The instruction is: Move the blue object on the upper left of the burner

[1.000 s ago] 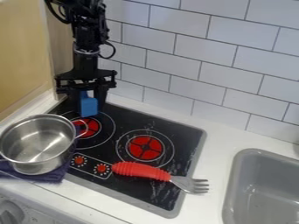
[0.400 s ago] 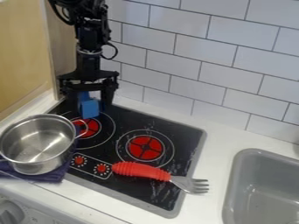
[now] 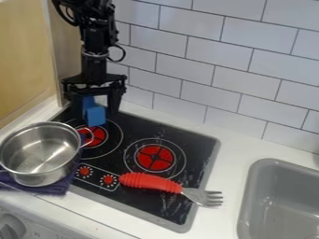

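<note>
Dial marks [image 3: 115, 182] ring red knobs [image 3: 84, 171] on black stove [image 3: 198, 148]; white counter [image 3: 233, 142], tiled wall [image 3: 249, 58]; gripper [image 3: 96, 108] parted, at blue object [image 3: 95, 116].

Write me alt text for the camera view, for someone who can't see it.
A black robot gripper hangs at the far left burner of a black stove, a blue object between its spread fingers. A steel pot stands left on dark cloth; a red-handled fork lies nearer; a gray sink is right.
</note>
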Robot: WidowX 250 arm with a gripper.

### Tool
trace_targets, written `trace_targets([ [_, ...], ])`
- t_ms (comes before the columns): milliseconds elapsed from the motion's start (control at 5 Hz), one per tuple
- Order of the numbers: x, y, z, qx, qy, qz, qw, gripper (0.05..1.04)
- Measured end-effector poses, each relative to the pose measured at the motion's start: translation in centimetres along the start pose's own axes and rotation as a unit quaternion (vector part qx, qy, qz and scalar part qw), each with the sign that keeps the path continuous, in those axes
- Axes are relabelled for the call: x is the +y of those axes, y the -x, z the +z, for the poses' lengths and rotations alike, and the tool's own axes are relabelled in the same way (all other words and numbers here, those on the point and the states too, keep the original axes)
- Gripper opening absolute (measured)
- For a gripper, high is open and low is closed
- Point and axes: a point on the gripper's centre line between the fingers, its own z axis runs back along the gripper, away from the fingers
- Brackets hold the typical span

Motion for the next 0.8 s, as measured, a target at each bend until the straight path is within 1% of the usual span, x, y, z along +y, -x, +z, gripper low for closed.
trace_targets([
  [200,0.4,0.1,2.3,-0.028,0.008,0.001,0.9996,0.999],
  [400,0.7,0.6,4.5,-0.05,0.018,0.0,0.9986,0.999],
  [600,1.2,1.5,5.8,-0.066,0.03,-0.008,0.9974,0.999],
  [800,1.2,1.5,5.8,-0.065,0.03,-0.008,0.9974,0.999],
])
